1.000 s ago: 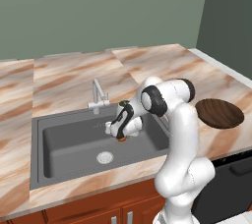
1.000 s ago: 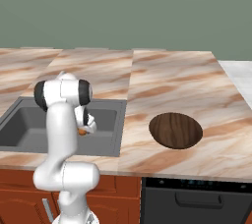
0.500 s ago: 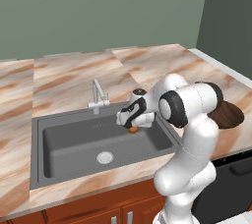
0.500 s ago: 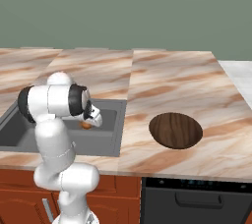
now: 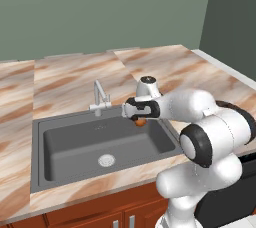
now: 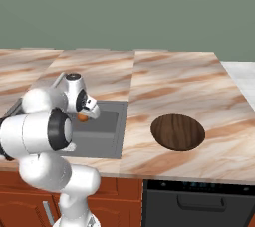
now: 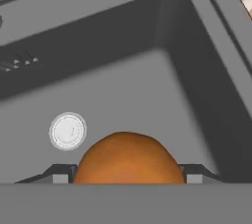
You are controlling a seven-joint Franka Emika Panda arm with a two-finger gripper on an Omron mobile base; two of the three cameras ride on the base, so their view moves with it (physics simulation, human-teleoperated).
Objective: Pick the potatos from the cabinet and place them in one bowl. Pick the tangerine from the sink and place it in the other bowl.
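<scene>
Tangerine (image 5: pixel 141 121) is being held between the two fingers of the gripper (image 5: pixel 140 120), clamped from both sides and lifted clear of the basin floor, above the right half of the sink (image 5: pixel 75 144) and just in front of the silver faucet (image 5: pixel 100 96). In the hand view the orange fruit (image 7: pixel 129 158) is being seen squeezed between the dark fingertips (image 7: pixel 59 173), with the round silver drain (image 7: pixel 68 130) lying well below and to one side. From the right base camera the gripper (image 6: pixel 83 116) is being shown over the sink's far right part, while the other bowl (image 6: pixel 178 131), the shallow dark brown one, is waiting on the marble counter (image 6: pixel 174 79) well apart to the right, nothing lying in it. The carry across to that bowl is judged to be the step in hand. A small, smooth, round fruit is being gripped on a narrow contact, so a quick swing of the arm could roll it out of the jaws and back into the basin or onto the counter. The sink's right rim and the faucet are being passed closely, and a low path could knock the fruit loose. Because the bowl is so shallow, a release from height could let the fruit bounce or roll over its edge.
</scene>
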